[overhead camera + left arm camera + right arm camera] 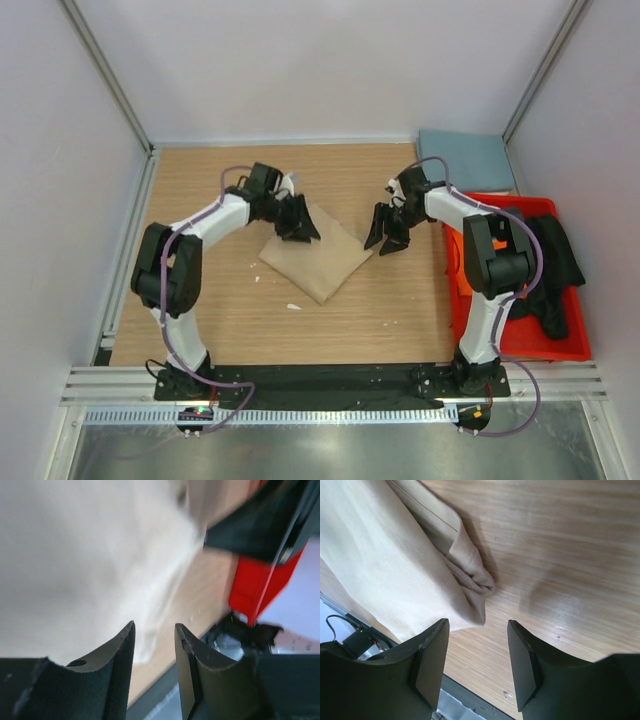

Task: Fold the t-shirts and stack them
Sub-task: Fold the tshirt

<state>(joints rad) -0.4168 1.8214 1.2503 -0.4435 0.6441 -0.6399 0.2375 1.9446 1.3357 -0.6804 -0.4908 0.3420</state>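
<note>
A: Where's the folded tan-beige cloth t-shirt [315,255]?
B: Mid bench [400,300], lying diamond-wise btwn arms; left jaws over its far-left corner, nearer; right jaws just off its right corner; both parted, empty

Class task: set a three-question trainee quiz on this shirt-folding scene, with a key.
1. Fill in: the folded blue-grey shirt lies at the table's far ___ corner.
2. Where is the black shirt? A on the table; B in the red bin; C on the tan shirt.
3. True or false: the right hand is clamped on the tan shirt.
Key: 1 right; 2 B; 3 false, it is open.
</note>
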